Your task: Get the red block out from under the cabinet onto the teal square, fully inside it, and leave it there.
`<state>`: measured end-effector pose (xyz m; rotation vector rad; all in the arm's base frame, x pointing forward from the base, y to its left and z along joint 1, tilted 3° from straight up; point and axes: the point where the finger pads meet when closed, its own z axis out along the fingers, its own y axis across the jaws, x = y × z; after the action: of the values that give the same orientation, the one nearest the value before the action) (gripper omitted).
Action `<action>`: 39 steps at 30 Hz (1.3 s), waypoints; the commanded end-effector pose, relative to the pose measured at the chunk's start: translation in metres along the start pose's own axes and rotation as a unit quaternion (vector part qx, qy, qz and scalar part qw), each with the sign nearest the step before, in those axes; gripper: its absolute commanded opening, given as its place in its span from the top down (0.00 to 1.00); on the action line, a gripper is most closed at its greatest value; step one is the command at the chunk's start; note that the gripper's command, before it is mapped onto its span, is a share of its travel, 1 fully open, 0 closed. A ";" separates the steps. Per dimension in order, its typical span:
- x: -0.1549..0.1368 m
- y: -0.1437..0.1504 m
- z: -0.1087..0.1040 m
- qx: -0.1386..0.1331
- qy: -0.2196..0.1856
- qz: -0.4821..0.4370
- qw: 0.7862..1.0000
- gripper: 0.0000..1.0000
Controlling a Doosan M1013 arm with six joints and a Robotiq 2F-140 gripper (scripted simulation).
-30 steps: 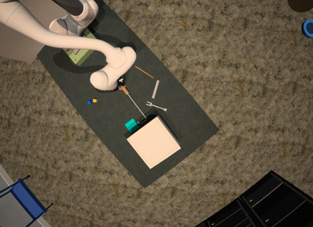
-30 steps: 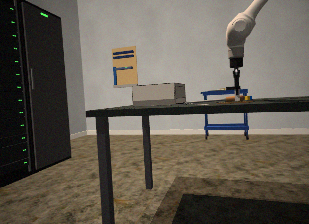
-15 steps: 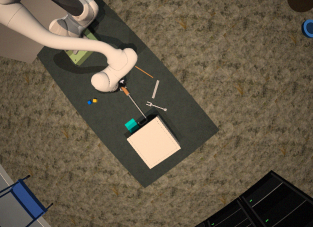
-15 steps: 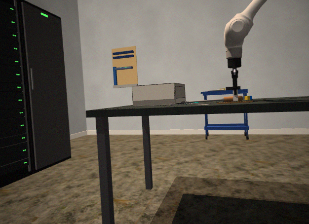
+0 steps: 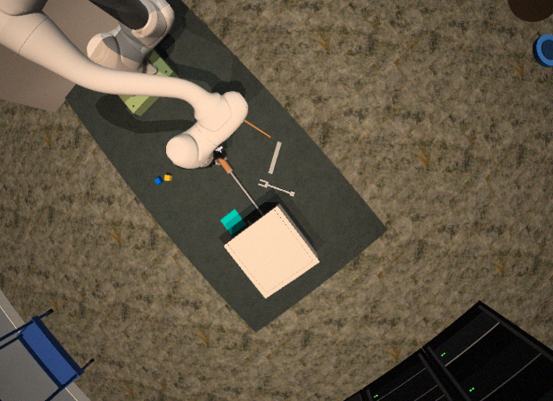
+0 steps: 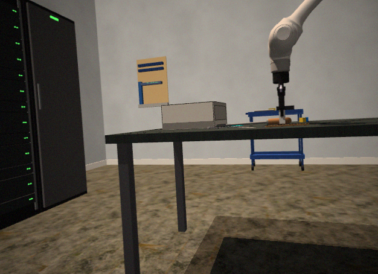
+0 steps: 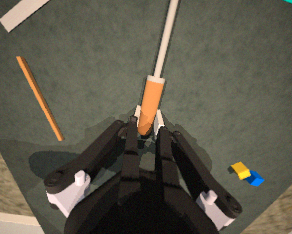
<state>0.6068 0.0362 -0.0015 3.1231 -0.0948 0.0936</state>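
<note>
My gripper (image 7: pixel 147 113) is shut on the orange handle of a long tool (image 7: pixel 152 100) that lies on the dark table; the gripper also shows in the overhead view (image 5: pixel 221 157) and the side view (image 6: pixel 281 116). The tool's thin grey shaft (image 5: pixel 243 190) runs from the handle (image 5: pixel 224 164) to the dark gap under the cabinet (image 5: pixel 271 250). The teal square (image 5: pixel 231 220) lies at the cabinet's near left corner, partly in its shadow. The red block is hidden from every view.
A thin orange stick (image 5: pixel 256 128), a flat grey bar (image 5: pixel 274 157) and a grey fork-ended tool (image 5: pixel 276 187) lie to the right of the shaft. A blue cube (image 5: pixel 158 180) and a yellow cube (image 5: pixel 168 177) sit to the left. A green plate (image 5: pixel 145 100) lies by the arm's base.
</note>
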 end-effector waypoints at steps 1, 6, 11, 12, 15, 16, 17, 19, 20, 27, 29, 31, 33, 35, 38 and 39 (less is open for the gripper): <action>0.014 0.001 0.000 0.001 0.000 -0.001 1.000 1.00; 0.029 0.000 0.000 0.001 0.000 -0.001 1.000 1.00; 0.037 0.000 0.000 0.001 0.000 -0.001 1.000 1.00; 0.041 0.000 0.000 0.001 0.000 -0.001 1.000 1.00; 0.050 0.000 0.000 0.001 0.000 -0.002 1.000 1.00; 0.053 0.000 0.000 0.001 0.000 -0.002 1.000 1.00; 0.056 0.000 0.000 0.001 0.000 -0.002 1.000 1.00; 0.062 0.000 0.000 0.001 0.000 -0.002 1.000 1.00; 0.065 0.000 0.000 0.001 0.000 -0.002 1.000 1.00; 0.081 0.000 0.000 0.001 0.000 -0.002 1.000 1.00; 0.087 0.000 0.000 0.001 0.000 -0.002 1.000 1.00; 0.093 0.000 0.000 0.001 0.000 -0.002 1.000 1.00; 0.099 0.000 0.000 0.001 0.000 -0.002 1.000 1.00; 0.105 0.000 0.000 0.001 0.000 -0.002 1.000 1.00; 0.113 0.000 0.000 0.001 0.000 -0.003 1.000 1.00; 0.116 0.000 0.000 0.001 0.000 -0.003 1.000 1.00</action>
<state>0.7098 0.0310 0.0048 3.1230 -0.0903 0.0945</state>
